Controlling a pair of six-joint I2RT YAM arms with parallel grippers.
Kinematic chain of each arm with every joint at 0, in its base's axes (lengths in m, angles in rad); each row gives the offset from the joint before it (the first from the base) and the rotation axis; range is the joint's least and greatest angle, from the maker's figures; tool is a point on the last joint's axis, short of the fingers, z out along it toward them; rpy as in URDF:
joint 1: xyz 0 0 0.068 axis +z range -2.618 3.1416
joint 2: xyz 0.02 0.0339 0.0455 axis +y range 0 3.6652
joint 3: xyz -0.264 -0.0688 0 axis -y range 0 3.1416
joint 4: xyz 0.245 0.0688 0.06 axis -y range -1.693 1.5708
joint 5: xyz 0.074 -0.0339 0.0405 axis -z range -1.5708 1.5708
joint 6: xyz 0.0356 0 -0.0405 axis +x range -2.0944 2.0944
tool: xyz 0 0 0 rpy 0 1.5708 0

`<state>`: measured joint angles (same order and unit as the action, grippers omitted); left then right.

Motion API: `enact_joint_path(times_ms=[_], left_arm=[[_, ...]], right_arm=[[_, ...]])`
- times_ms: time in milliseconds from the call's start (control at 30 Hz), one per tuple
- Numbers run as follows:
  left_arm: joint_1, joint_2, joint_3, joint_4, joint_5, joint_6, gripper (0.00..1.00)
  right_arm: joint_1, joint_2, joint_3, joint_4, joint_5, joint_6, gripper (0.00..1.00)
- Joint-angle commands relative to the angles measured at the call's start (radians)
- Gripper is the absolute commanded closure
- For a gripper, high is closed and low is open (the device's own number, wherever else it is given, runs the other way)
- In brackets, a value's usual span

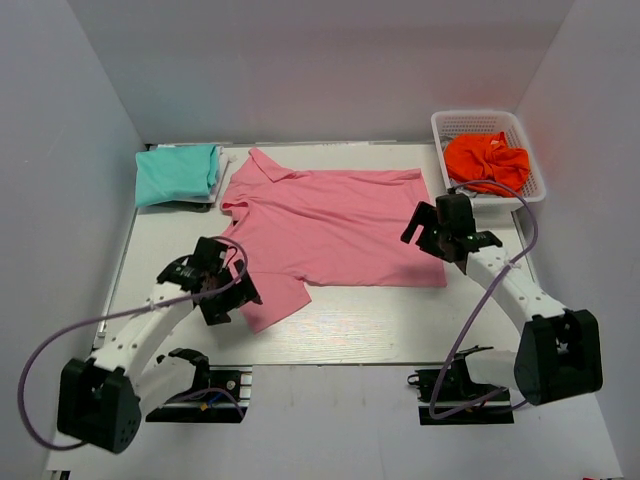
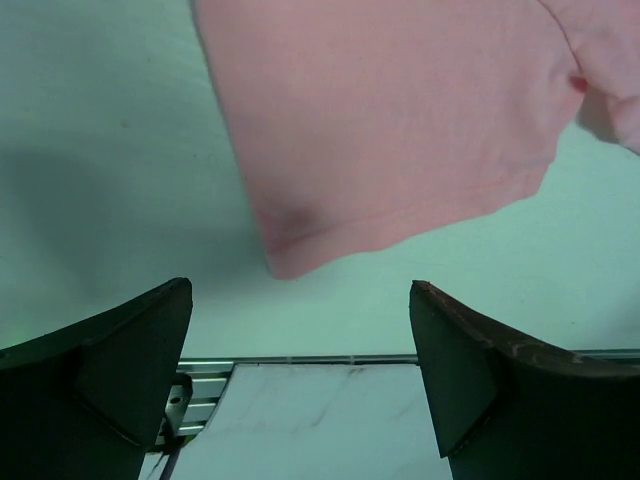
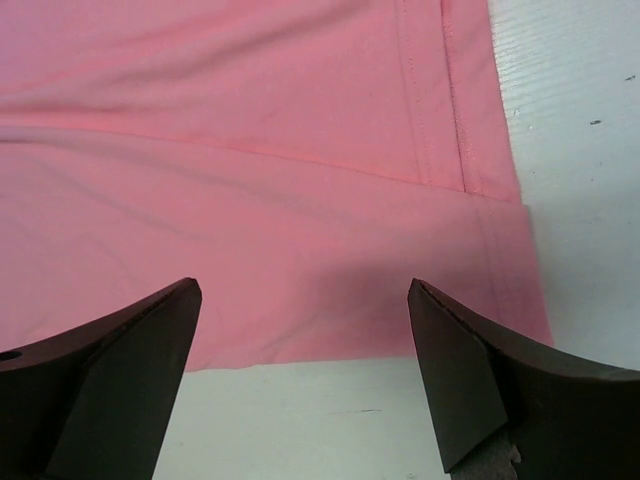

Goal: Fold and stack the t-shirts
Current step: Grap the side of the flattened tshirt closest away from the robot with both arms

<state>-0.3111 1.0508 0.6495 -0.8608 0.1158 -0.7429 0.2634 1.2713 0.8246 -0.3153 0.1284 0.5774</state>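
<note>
1. While the pink shirt (image 1: pixel 340 225) lies spread flat mid-table (image 1: pixel 380 325), we note the left gripper (image 2: pixel 300 290) gaping wide and empty, with a sleeve end just ahead of it.
2. Right gripper (image 3: pixel 300 285) likewise spread, empty, over the shirt's hem near a corner.
3. Teal shirt (image 1: pixel 177 172) sits folded at far left, well apart from both.

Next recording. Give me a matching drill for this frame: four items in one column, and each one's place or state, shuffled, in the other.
Items:
1. light pink collared cloth t-shirt
2. teal cloth t-shirt
3. orange crumpled cloth
4. left end effector

Place or state:
a. folded, at the far left of the white table
b. open, hovering over the table's front left
c. spread out mid-table
d. inside the white plastic basket

Pairs: 1-c, 2-a, 3-d, 4-b
</note>
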Motion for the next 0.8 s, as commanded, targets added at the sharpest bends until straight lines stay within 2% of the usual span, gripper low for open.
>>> enact_joint_path(times_ms=[0, 100, 267, 300, 333, 433, 533, 633, 767], left_arm=[[-0.008, -0.09, -0.052, -0.023, 0.011, -0.085, 0.0], [-0.008, -0.094, -0.129, 0.092, 0.074, -0.131, 0.04], [-0.008, -0.023, -0.177, 0.172, 0.094, -0.131, 0.12], [-0.017, 0.001, -0.177, 0.181, 0.094, -0.131, 0.15], [-0.017, 0.017, -0.177, 0.181, 0.081, -0.122, 0.24], [-0.035, 0.064, -0.168, 0.207, 0.071, -0.113, 0.36], [-0.045, 0.113, -0.168, 0.236, 0.071, -0.113, 0.41], [-0.054, 0.178, -0.168, 0.236, 0.071, -0.113, 0.56], [-0.063, 0.19, -0.177, 0.247, 0.061, -0.113, 1.0]], right_arm=[[-0.001, -0.073, -0.021, 0.021, 0.02, 0.061, 0.1], [-0.004, -0.093, -0.044, 0.018, 0.033, 0.062, 0.1], [-0.009, -0.096, -0.048, -0.039, 0.096, 0.062, 0.1], [-0.007, -0.096, -0.05, -0.042, 0.112, 0.064, 0.1], [-0.007, -0.099, -0.051, -0.048, 0.12, 0.067, 0.1], [-0.01, -0.113, -0.077, -0.053, 0.145, 0.099, 0.1], [-0.013, -0.121, -0.107, -0.053, 0.158, 0.114, 0.1], [-0.019, -0.119, -0.104, -0.067, 0.178, 0.124, 0.1], [-0.026, -0.112, -0.11, -0.119, 0.207, 0.133, 0.1]])
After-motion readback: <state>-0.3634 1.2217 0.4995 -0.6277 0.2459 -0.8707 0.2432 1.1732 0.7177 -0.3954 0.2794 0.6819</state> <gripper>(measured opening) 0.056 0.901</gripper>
